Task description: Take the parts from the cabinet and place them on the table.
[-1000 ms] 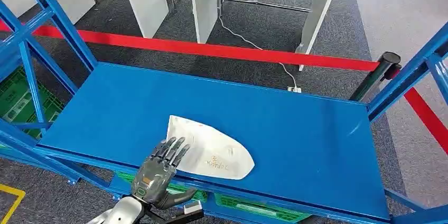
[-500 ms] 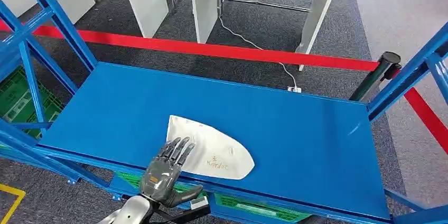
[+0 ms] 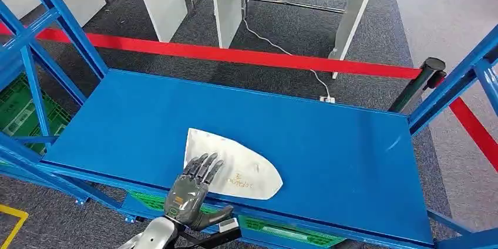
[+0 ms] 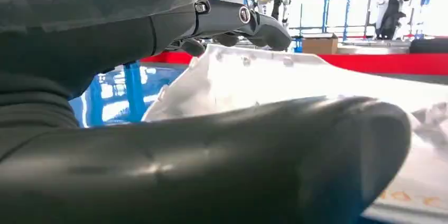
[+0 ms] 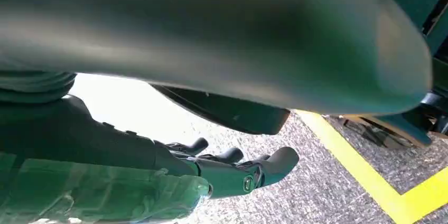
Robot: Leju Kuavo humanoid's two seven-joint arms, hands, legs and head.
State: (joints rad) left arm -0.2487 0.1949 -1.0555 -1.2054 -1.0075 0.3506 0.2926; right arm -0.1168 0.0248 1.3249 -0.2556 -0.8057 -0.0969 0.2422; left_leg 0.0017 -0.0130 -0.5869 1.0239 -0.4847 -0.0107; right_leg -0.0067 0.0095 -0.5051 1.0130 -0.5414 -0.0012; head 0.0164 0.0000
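Head view: left hand (image 3: 192, 192) over white part (image 3: 246, 172).

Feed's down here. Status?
Left hand open, fingers over white part. Part flat on blue shelf. Right hand holds nothing. Nothing blocking.

From the head we look down and forward over the blue shelf (image 3: 293, 137). Our left wrist camera sits close behind the left hand (image 4: 158, 145), sharing the white part (image 4: 296, 81); our right wrist camera faces the carpeted floor (image 5: 338, 192).
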